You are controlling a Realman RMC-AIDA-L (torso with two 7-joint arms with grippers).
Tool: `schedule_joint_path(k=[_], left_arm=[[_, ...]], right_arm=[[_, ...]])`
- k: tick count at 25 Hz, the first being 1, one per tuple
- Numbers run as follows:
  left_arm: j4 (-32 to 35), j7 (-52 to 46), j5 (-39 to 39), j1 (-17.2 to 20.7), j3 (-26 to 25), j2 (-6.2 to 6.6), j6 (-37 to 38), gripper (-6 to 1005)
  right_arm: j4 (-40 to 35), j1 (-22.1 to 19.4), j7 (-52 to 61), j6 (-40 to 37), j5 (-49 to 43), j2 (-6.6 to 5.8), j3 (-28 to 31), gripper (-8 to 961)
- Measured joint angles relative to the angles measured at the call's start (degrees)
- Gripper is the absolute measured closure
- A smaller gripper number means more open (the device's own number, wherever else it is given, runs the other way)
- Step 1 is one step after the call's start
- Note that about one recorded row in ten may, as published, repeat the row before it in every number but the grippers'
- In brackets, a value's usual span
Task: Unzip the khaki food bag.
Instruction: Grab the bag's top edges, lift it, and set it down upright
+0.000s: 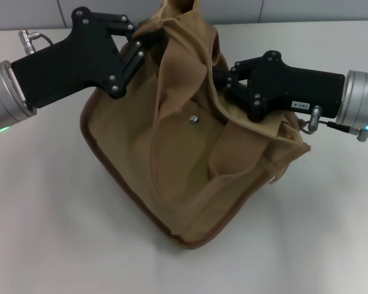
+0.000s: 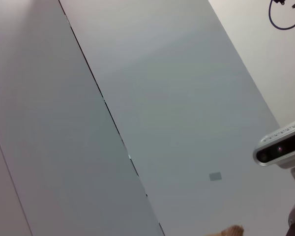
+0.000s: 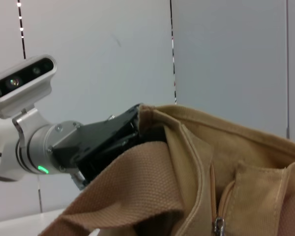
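Both claws are at the top of the khaki food bag [image 1: 190,159]. Our left gripper [image 1: 148,38] reaches in from the left and holds the upper left edge of the cloth. Our right gripper [image 1: 224,82] comes from the right and its tips go into the folds near the top opening, and it is nearly shut. One handle [image 1: 181,67] hangs down the front, just left of the silver snap [image 1: 194,119]. The bag stands tilted on the white table [image 1: 49,233].
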Motion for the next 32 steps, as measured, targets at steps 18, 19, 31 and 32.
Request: schedule_joint_path(k=[18,19,31,32], left_arm=[[-0.5,1.4,-1.2,0.0,0.0,-0.06,-0.5,910],[-0.5,1.4,-1.4,0.0,0.0,-0.07,-0.5,910],[-0.8,1.4,-3.4,0.0,1.5,-0.08,-1.4,901],[-0.9,1.4,-3.8,0.0,1.9,-0.09,-1.6,901]], right_arm=[[-4.7,-5.4,3.1,-6.0,-4.7,-0.42,3.5,949],[-7.2,-7.5,4.5,-7.3,-7.5,-0.28,5.3,949],[-9.5,-16.9,6.6,-22.5,-12.8,-0.21,20.3,950],[-9.2,-17.5,6.6,-23.2,-12.9,-0.21,21.3,948]])
